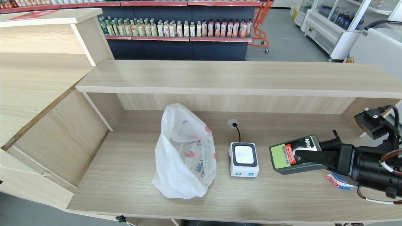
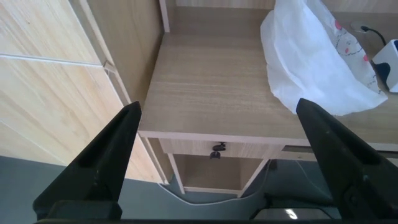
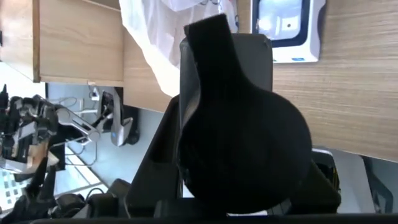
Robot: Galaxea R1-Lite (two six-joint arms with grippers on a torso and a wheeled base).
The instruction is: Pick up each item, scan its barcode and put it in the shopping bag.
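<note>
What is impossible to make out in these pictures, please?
- Head view: the barcode on the box, too small or turned away; the right end effector covers part of its top.
- Head view: the packet, mostly under the right arm.
- Head view: contents of the shopping bag, behind its folds.

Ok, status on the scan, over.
Right claw shut on dark box, held beside scanner. Left claw open, off counter edge. Shopping bag stands open past scanner. Small packet lies on counter.
</note>
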